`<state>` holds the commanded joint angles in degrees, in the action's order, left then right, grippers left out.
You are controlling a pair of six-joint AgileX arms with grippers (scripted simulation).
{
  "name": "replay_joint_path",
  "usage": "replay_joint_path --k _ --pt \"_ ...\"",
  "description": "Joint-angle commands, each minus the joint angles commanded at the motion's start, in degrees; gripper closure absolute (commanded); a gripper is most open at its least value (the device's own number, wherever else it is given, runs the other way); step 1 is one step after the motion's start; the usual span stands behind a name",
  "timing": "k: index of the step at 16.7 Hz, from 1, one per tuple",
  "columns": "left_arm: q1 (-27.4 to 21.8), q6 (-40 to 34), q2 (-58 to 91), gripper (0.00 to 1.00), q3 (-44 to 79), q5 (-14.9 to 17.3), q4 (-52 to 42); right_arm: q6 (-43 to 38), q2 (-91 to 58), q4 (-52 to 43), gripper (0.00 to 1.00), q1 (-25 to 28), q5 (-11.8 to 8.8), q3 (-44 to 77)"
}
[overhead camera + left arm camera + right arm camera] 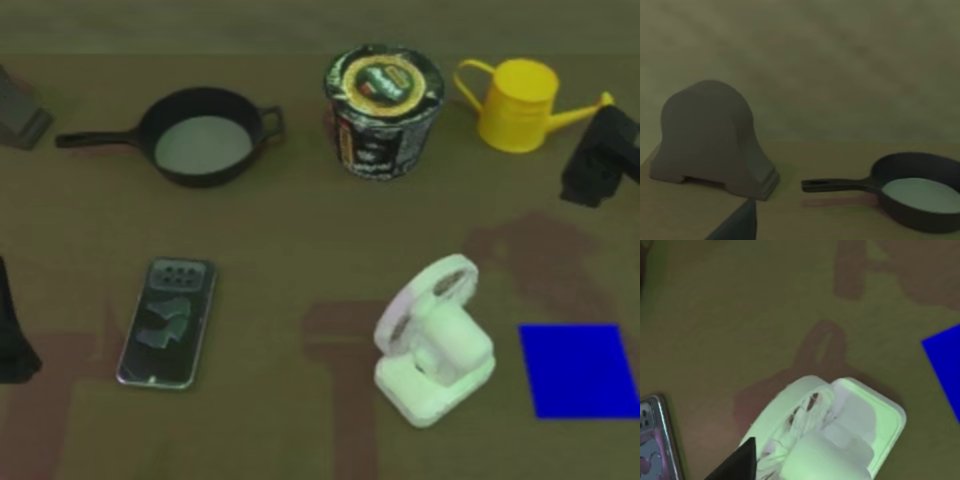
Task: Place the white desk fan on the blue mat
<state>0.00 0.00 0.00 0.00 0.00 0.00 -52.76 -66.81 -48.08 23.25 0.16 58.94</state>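
The left arm sits parked at the bench's left edge. The fan stands on the bench just left of the blue mat, untouched. The right gripper hangs behind; I cannot tell its fingers' state. Everything remains.

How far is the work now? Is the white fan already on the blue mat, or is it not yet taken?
Nothing is done yet. The white desk fan stands on the bare table, beside the blue mat but apart from it, and the mat is bare. In hand: the right arm is at the table's right edge, its wrist camera looking down on the fan. The left arm sits at the left edge. Grasping, moving and placing are left.
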Motion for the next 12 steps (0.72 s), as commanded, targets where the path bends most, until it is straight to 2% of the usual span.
replay_joint_path --k 7,12 --pt "0.0 0.0 0.0 0.00 0.0 0.0 0.0 -27.9 -34.6 -22.6 0.00 11.1 0.0 32.2" --pt "0.0 0.0 0.0 0.00 0.0 0.0 0.0 -37.7 -46.7 -30.5 0.00 15.0 -0.1 43.7"
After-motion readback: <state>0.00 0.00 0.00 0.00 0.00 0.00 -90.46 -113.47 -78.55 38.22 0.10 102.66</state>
